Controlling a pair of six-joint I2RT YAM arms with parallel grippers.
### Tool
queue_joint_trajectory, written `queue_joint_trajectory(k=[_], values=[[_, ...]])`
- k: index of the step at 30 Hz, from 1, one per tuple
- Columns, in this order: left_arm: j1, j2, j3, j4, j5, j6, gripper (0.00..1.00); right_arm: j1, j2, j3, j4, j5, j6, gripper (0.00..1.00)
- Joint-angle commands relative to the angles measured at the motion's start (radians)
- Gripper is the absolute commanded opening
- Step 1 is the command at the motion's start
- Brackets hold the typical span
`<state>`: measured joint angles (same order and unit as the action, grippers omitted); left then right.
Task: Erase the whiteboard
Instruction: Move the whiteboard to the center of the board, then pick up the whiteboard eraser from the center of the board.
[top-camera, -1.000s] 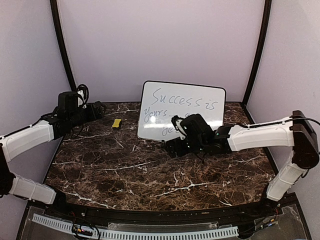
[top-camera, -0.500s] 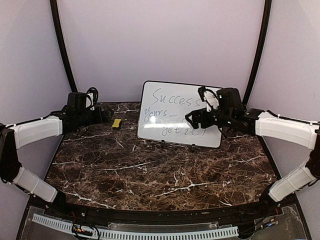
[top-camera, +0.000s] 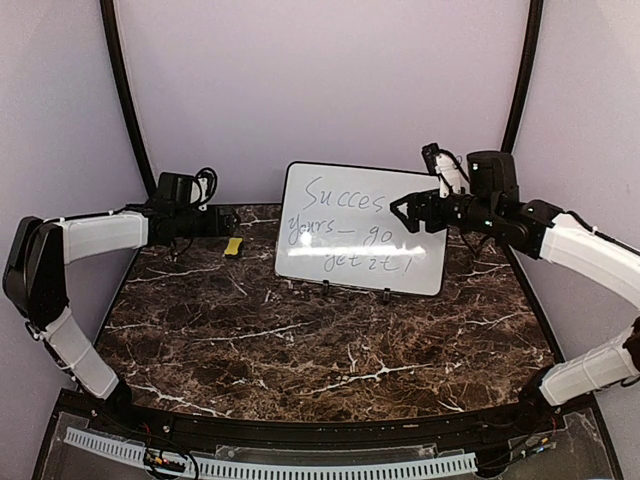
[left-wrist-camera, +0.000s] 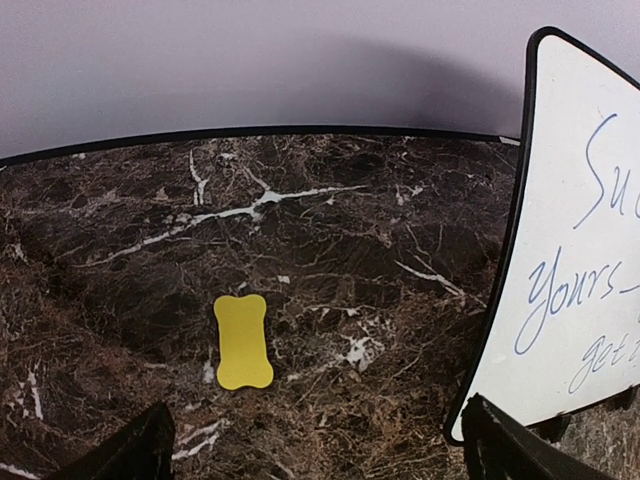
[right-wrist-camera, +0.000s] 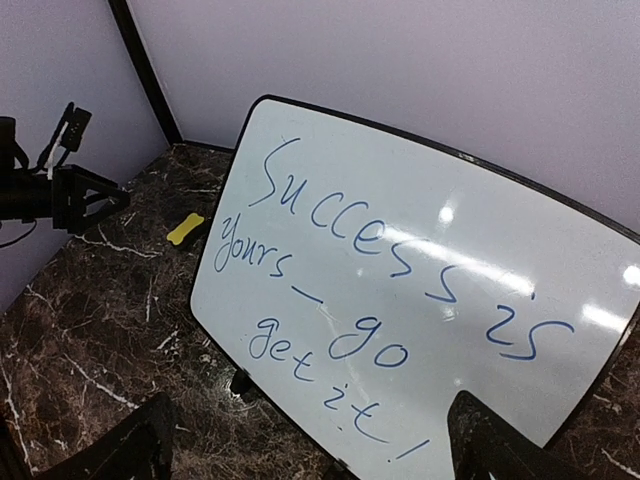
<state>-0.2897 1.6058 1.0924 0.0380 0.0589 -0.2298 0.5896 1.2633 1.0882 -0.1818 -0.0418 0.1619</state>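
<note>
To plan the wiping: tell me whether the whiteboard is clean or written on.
Written on: the whiteboard carries blue handwriting in three lines, "Success is yours, go get it!", unwiped.

a glossy white board with a thin black frame and black feet carries blue handwriting. the table is dark brown marble streaked with white veins. the eraser is yellow with a black underside. the left arm and right arm are white with black joints. the wall is pale lilac, crossed by black posts.
</note>
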Motion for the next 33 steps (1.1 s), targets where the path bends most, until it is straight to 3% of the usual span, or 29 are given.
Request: queue_joint_trajectory(k=[1, 5, 21, 33], values=[[0.004, 0.075, 0.135, -0.053, -0.023, 0.097, 0.99, -0.005, -0.059, 0.056, -0.056, -0.003, -0.023, 0.91], [0.004, 0.143, 0.187, -0.070, 0.024, 0.169, 0.99, -0.005, -0.104, 0.011, -0.017, 0.010, -0.030, 0.93], [0.046, 0.429, 0.372, -0.216, 0.032, 0.144, 0.98, -0.004, -0.095, -0.003, -0.018, 0.016, -0.032, 0.94], [0.080, 0.462, 0.347, -0.156, 0.068, 0.082, 0.99, -0.004, -0.073, -0.006, -0.021, 0.014, -0.024, 0.94]])
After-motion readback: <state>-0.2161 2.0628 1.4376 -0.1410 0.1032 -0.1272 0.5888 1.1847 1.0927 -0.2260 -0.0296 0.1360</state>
